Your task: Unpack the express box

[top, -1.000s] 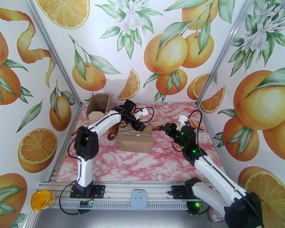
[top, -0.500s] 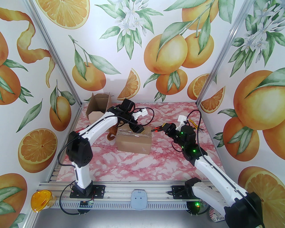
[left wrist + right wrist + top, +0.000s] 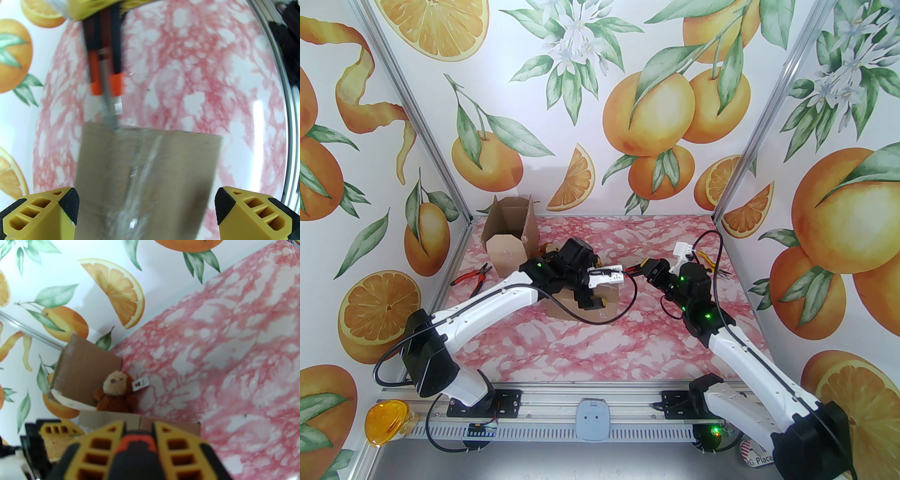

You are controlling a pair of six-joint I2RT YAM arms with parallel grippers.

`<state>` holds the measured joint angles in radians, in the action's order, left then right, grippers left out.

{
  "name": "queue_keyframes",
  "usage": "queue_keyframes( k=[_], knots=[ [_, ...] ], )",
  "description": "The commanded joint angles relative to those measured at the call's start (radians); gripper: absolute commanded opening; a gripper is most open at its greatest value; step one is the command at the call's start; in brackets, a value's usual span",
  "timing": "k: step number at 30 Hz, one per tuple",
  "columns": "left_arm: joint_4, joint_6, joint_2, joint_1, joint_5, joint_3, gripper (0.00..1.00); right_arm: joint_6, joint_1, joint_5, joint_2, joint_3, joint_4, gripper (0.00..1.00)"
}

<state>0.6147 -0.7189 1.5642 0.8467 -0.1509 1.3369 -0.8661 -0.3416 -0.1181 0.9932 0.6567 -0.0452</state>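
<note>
The express box (image 3: pixel 145 178) is a brown carton sealed with clear tape, lying mid-table (image 3: pixel 610 298) and largely covered by my left arm. My left gripper (image 3: pixel 590 302) hovers just above it, open, and its yellow fingers (image 3: pixel 68 206) straddle the carton's width without touching it. My right gripper (image 3: pixel 646 268) is shut on an orange and black box cutter (image 3: pixel 105 70), reaching in from the right. The cutter's grey blade (image 3: pixel 109 118) meets the carton's right-hand top edge at the tape seam. From the right wrist, the cutter's handle (image 3: pixel 136 448) sits between the fingers.
An opened cardboard box (image 3: pixel 511 234) stands at the back left with a brown plush monkey (image 3: pixel 117 392) beside it. Red-handled pliers (image 3: pixel 471 277) lie near the left wall. More hand tools (image 3: pixel 708 265) lie behind the right arm.
My left gripper has opened wide, and the left arm has dropped low and swung nearer over the taped carton, uncovering the pliers. The right arm and cutter have stayed put.
</note>
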Motion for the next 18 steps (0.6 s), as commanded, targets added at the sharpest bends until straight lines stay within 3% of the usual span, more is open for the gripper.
queue_keyframes(
  k=[1,7,13,18],
  knots=[
    [-0.058,-0.047,-0.031,0.031,0.058,-0.050,1.00,0.010,-0.011,-0.029,0.018,0.016,0.048,0.00],
    [-0.240,-0.055,-0.035,0.049,0.169,-0.139,1.00,0.004,-0.011,-0.034,0.009,0.011,0.049,0.00],
    [-0.325,-0.039,-0.017,0.046,0.208,-0.164,1.00,-0.010,-0.011,-0.050,0.003,-0.004,0.044,0.00],
    [-0.372,0.027,-0.021,0.013,0.173,-0.193,1.00,-0.030,-0.011,-0.072,-0.013,-0.023,0.046,0.00]
  ],
)
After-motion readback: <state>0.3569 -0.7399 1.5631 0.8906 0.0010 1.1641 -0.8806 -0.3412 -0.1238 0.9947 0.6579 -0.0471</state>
